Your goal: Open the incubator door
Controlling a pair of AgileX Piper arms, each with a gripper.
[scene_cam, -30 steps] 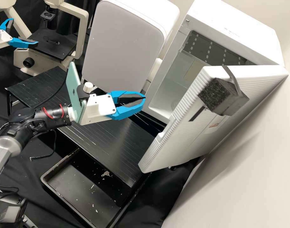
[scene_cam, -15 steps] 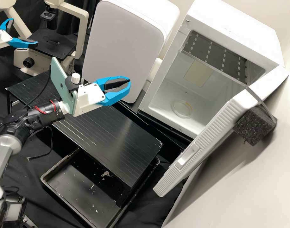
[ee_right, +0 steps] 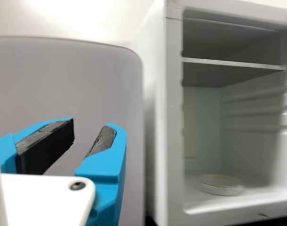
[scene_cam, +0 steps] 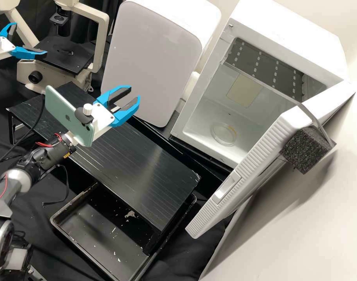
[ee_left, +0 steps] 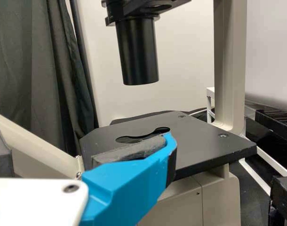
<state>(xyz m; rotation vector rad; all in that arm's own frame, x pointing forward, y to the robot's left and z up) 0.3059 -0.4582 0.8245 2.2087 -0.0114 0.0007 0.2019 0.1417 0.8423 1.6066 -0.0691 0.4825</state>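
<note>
Off to the right of the right arm's white, blue-fingered claw [scene_cam: 134, 93], which was parted around nothing, the white, ribbed incubator door [scene_cam: 260, 144] stood open well apart, its long edge slanting forward, nearer that claw than the left claw [scene_cam: 30, 39].

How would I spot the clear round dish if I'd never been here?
Find the white, box-shaped incubator, its ribbed white door open. On the floor inside lies the clear, shallow dish, set apart from the pale rectangular panel behind it by its round rim.
</note>
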